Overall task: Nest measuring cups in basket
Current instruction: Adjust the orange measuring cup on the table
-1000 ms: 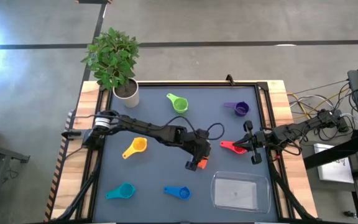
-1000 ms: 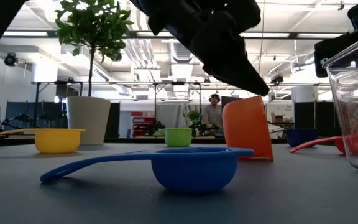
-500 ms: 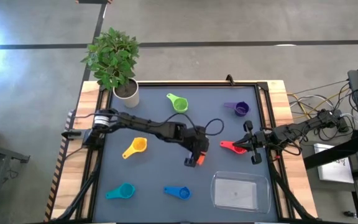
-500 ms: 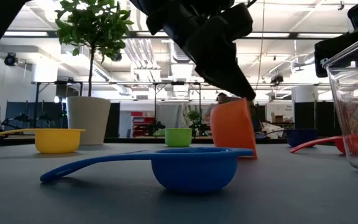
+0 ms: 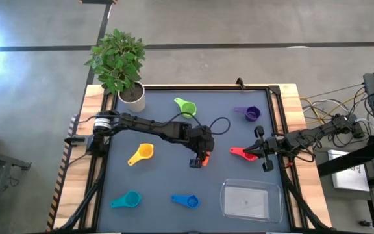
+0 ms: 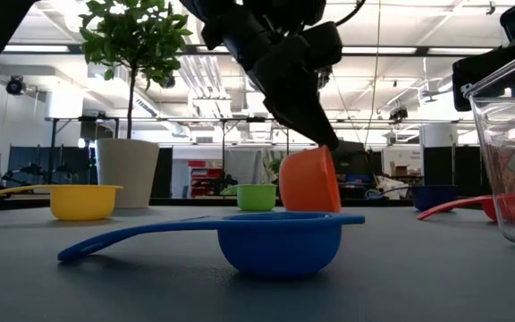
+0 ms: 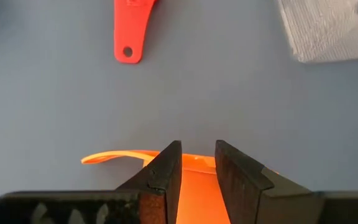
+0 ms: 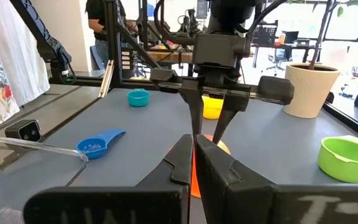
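My left gripper [image 5: 198, 160] is at mid-table, shut on the orange measuring cup [image 6: 308, 182], which is tipped on its side. My right gripper [image 5: 257, 153] stays by the right edge, shut and empty above the red cup [image 5: 240, 153], whose handle [image 7: 132, 31] points toward the table's middle. The red, green [image 5: 186, 107], purple [image 5: 250, 114], yellow [image 5: 141, 153], teal [image 5: 127, 199] and blue [image 5: 186, 201] cups lie loose on the mat. The clear basket [image 5: 250, 198] sits at the near right with nothing in it. My left gripper pinches the orange cup's bowl wall [image 7: 194, 180] at its rim between both fingers, coming from above and slanting down. The cup hangs tilted below the fingertips, its handle [image 7: 110, 157] sticking out sideways. Whether its lower edge touches the mat I cannot tell. My right gripper is shut on nothing, well above the red cup [image 8: 193, 179], reaching level from the table's right side. Its own fingers hide part of the cup's bowl in the high view. The cup sits low at the mat.
A white plant pot [image 5: 132, 96] with a leafy plant stands at the far left corner. The blue cup [image 6: 275, 240] lies close to the near edge. Open mat lies between the orange cup and the basket. A black cable loops near the left wrist [image 5: 221, 127].
My left gripper has moved toward the table's far left, away from the basket, taking the orange cup with it. The cup has turned in the hold and looks smaller in the low view. The right arm has kept still.
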You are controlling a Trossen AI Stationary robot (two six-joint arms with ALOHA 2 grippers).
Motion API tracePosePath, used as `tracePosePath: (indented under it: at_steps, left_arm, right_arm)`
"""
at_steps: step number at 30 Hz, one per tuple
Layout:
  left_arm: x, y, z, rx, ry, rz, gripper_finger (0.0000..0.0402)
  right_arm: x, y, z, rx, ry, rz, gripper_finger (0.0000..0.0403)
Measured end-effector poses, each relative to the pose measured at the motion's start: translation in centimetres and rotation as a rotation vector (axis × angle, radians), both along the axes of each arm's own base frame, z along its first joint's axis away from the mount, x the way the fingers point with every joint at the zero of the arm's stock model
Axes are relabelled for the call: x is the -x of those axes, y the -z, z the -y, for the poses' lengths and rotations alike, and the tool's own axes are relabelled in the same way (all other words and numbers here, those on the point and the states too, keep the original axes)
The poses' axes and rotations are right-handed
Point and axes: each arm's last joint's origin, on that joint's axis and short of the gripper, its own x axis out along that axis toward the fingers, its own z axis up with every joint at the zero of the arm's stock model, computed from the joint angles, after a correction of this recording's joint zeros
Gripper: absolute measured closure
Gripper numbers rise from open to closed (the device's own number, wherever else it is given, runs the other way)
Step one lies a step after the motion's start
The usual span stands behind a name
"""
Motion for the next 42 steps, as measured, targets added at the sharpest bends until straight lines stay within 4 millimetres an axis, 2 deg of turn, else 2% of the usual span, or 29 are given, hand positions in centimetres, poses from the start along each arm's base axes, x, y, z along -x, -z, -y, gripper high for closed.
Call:
tracePosePath:
  at_steps: [6, 14, 19, 26, 35, 42]
  left_arm:
    - [2.1, 0.7, -0.5, 0.019, -0.06, 0.076, 0.0323]
    - [6.8, 1.4, -1.3, 0.041, -0.181, 0.177, 0.0323]
    - [9.0, 1.7, -1.3, 0.057, -0.232, 0.197, 0.0323]
    - [10.7, 2.7, -1.4, 0.085, -0.276, 0.271, 0.0323]
    - [11.2, 3.0, -1.3, 0.103, -0.291, 0.286, 0.0323]
    - [13.1, 5.1, -1.2, 0.186, -0.333, 0.427, 0.0323]
  right_arm:
    - [0.0, 0.0, 0.0, 0.0, 0.0, 0.0, 0.0394]
    - [0.0, 0.0, 0.0, 0.0, 0.0, 0.0, 0.0394]
    - [0.0, 0.0, 0.0, 0.0, 0.0, 0.0, 0.0394]
    - [0.0, 0.0, 0.0, 0.0, 0.0, 0.0, 0.0394]
    - [0.0, 0.0, 0.0, 0.0, 0.0, 0.0, 0.0394]
    - [0.0, 0.0, 0.0, 0.0, 0.0, 0.0, 0.0394]
